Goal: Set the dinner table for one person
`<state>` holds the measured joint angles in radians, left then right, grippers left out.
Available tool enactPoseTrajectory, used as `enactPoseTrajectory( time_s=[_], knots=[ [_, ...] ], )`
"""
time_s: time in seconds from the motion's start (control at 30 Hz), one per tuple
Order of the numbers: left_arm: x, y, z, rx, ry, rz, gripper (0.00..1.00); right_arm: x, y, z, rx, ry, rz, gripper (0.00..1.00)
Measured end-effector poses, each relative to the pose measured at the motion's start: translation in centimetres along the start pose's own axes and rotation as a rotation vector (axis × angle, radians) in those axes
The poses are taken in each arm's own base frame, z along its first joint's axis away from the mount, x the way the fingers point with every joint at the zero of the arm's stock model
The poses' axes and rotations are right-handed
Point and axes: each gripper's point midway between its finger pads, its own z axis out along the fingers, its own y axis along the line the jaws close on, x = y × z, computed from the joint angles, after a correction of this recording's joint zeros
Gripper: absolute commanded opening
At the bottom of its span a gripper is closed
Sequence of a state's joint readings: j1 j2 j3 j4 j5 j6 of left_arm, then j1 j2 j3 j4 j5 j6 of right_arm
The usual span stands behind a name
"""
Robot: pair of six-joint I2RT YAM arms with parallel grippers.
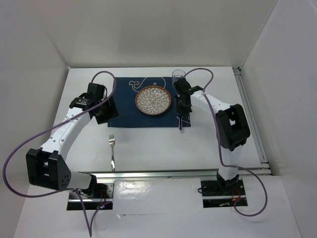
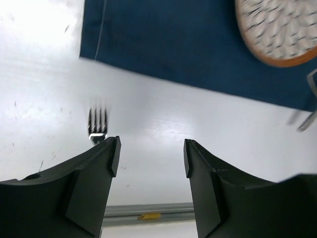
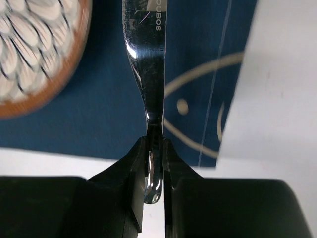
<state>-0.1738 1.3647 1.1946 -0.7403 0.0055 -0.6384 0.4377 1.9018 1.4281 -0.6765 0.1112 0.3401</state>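
Observation:
On the white dinner table (image 1: 158, 148) lies a dark blue mat (image 1: 124, 113) with a patterned, orange-rimmed plate (image 1: 154, 100) at its middle. A clear glass (image 1: 178, 75) stands at the mat's far right corner. My right gripper (image 1: 180, 117) is shut on the handle of a steel knife (image 3: 148, 74), held over the mat's right edge beside the plate (image 3: 34, 49). A fork (image 1: 112, 148) lies on the bare table in front of the mat's left corner. My left gripper (image 1: 106, 112) is open and empty over the mat's left edge, with the fork (image 2: 97, 124) just past its left finger.
A metal rail (image 1: 173, 173) runs along the table's near edge and another (image 1: 252, 119) along the right edge. White walls enclose the table at the back and sides. The mat (image 2: 173, 44) and plate (image 2: 277, 29) fill the top of the left wrist view.

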Motion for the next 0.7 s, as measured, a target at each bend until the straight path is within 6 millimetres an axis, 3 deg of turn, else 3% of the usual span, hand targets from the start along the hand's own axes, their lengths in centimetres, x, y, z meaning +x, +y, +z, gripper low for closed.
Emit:
enactPoseTrajectory(
  time_s=[0.1, 0.27, 0.53, 0.63, 0.7],
  knots=[
    [2.4, 1.7, 0.9, -0.048, 0.058, -0.011, 0.70, -2.5, 0.4, 1.2, -0.020, -0.023, -0.004, 0.00],
    [3.7, 2.6, 1.4, -0.072, 0.088, -0.024, 0.70, -4.8, 0.0, 3.2, -0.038, -0.033, 0.002, 0.00],
    [3.5, 2.6, 1.2, -0.073, 0.078, -0.024, 0.70, -5.0, -2.0, 6.2, -0.048, 0.014, 0.033, 0.00],
    [3.5, 2.7, 1.3, -0.078, 0.076, -0.023, 0.73, -5.1, -2.0, 6.5, -0.055, 0.016, 0.030, 0.00],
    [3.5, 2.7, 1.3, -0.080, 0.074, -0.024, 0.78, -5.3, -1.9, 6.4, -0.060, 0.011, 0.024, 0.07]
  ],
)
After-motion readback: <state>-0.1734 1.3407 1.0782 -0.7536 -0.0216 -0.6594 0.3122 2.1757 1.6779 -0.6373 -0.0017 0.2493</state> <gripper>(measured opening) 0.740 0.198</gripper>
